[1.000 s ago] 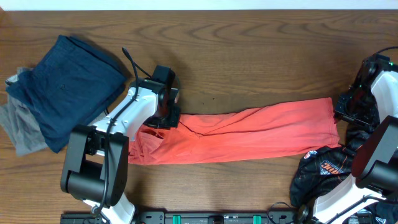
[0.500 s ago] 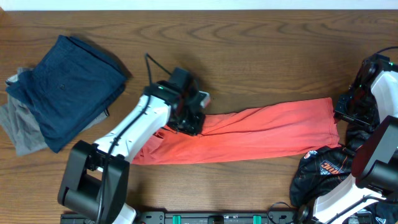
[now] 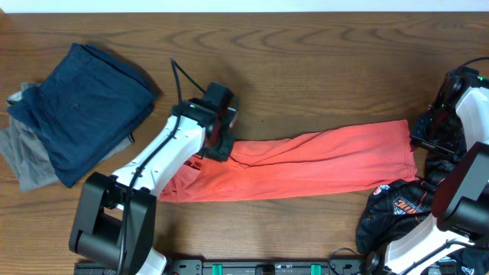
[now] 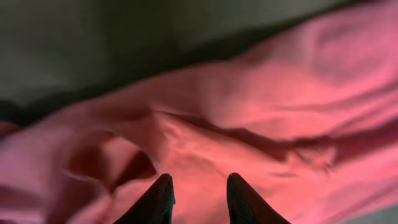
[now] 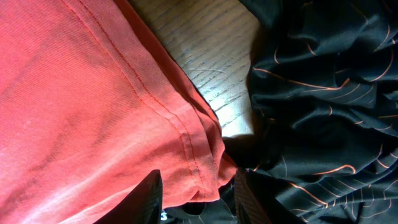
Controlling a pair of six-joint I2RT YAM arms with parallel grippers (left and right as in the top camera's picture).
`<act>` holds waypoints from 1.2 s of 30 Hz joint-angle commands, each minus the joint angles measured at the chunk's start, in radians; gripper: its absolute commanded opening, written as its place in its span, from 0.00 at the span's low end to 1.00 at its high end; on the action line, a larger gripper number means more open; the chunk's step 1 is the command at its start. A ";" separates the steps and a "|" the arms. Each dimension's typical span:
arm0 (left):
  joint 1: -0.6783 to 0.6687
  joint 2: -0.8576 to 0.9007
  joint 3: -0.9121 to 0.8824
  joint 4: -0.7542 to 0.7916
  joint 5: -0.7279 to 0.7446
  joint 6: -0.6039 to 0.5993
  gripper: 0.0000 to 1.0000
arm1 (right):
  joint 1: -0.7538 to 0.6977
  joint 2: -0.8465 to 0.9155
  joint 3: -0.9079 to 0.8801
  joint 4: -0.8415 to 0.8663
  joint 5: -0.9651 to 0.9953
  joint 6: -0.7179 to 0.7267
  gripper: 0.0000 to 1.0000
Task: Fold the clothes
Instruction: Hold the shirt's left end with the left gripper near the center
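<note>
Left gripper [image 3: 218,131], just right of the navy pile [image 3: 84,107], hangs over the left end of the red cloth [image 3: 321,156], its fingers [image 4: 160,198] parted and holding nothing that I can see. The red cloth lies in a long rumpled strip across the table [image 3: 306,53], with folds bunched under that gripper. Right gripper [image 3: 428,137] sits at the far end, fingers also apart. The hemmed corner [image 5: 199,155] lies between them, seemingly unpinched, and a black garment [image 5: 323,93] touches it. The fabric looks light, limp and prone to drag and wrinkle, so it is likely best pinched at the stitched corners, where the hem gives a firmer bite
</note>
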 commanded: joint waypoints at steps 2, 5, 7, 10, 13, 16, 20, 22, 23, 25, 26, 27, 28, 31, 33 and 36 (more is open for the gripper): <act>0.013 0.035 -0.048 0.038 -0.040 0.007 0.30 | -0.008 -0.019 -0.005 -0.005 -0.005 -0.007 0.37; 0.020 0.052 -0.058 0.068 -0.061 0.011 0.31 | -0.008 -0.019 -0.005 -0.005 -0.005 -0.007 0.37; 0.029 0.061 -0.058 0.080 -0.061 0.011 0.30 | -0.008 -0.019 -0.005 -0.005 -0.005 -0.007 0.36; 0.045 0.068 -0.058 0.083 -0.061 0.011 0.31 | -0.008 -0.019 -0.005 -0.005 -0.005 -0.007 0.37; 0.051 0.068 -0.058 0.082 -0.061 0.011 0.30 | -0.008 -0.019 -0.005 -0.004 -0.005 -0.007 0.37; 0.050 0.068 -0.058 0.090 -0.061 0.011 0.30 | -0.008 -0.019 -0.005 -0.004 -0.005 -0.007 0.37; 0.050 0.068 -0.058 0.102 -0.044 0.006 0.26 | -0.008 -0.019 -0.005 -0.004 -0.005 -0.007 0.36; 0.050 0.070 -0.059 0.100 -0.016 -0.002 0.15 | -0.008 -0.019 -0.005 -0.004 -0.005 -0.007 0.36; 0.050 0.072 -0.061 0.097 -0.001 -0.005 0.11 | -0.008 -0.019 -0.005 -0.004 -0.005 -0.007 0.37; 0.050 0.079 -0.069 0.096 0.007 -0.005 0.10 | -0.008 -0.019 -0.005 -0.004 -0.005 -0.007 0.37; 0.050 0.081 -0.076 0.097 0.006 -0.004 0.10 | -0.008 -0.019 -0.005 -0.004 -0.005 -0.007 0.37; 0.050 0.082 -0.080 0.097 0.006 -0.004 0.10 | -0.008 -0.019 -0.005 -0.004 -0.005 -0.007 0.37; 0.050 0.082 -0.082 0.096 0.006 -0.004 0.10 | -0.008 -0.019 -0.005 -0.005 -0.005 -0.007 0.36; 0.050 0.082 -0.082 0.099 0.007 -0.004 0.06 | -0.008 -0.019 -0.005 -0.005 -0.005 -0.007 0.36; 0.050 0.077 -0.074 0.092 0.023 -0.004 0.06 | -0.008 -0.019 -0.005 -0.005 -0.005 -0.007 0.36; 0.049 0.047 -0.044 0.069 0.111 -0.003 0.06 | -0.008 -0.019 -0.005 -0.004 -0.005 -0.007 0.36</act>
